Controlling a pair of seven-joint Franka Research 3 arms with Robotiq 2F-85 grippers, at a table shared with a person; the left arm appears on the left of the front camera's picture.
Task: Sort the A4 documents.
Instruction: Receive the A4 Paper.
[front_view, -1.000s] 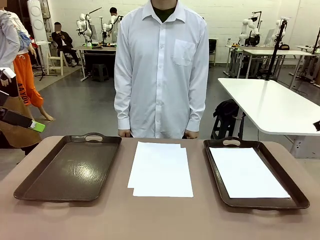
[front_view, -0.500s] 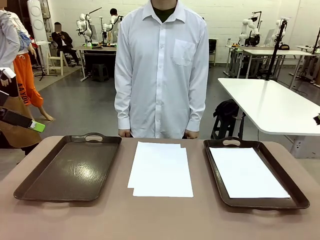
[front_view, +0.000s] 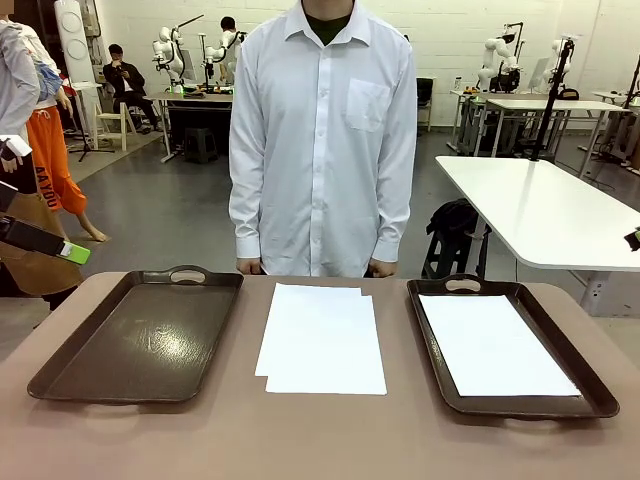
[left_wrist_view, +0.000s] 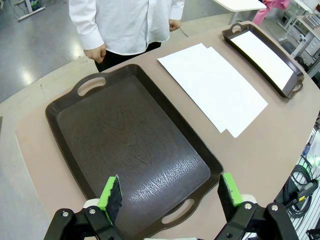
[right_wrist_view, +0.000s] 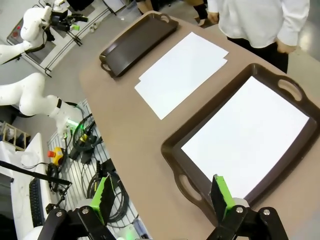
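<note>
A small stack of white A4 documents lies on the table between two dark brown trays, the sheets slightly offset. The left tray is bare. The right tray holds one white sheet. My left gripper hangs open high over the near handle end of the bare tray, with the stack beyond it. My right gripper hangs open high above the near end of the tray holding the sheet. Neither gripper holds anything.
A person in a white shirt stands at the far edge, arms down, hands at the table rim. Bare brown tabletop runs along the near edge. Cables and gear lie below the table's side.
A small dark part at the right edge of the front view has crept up slightly. Papers, trays and the person have not moved.
</note>
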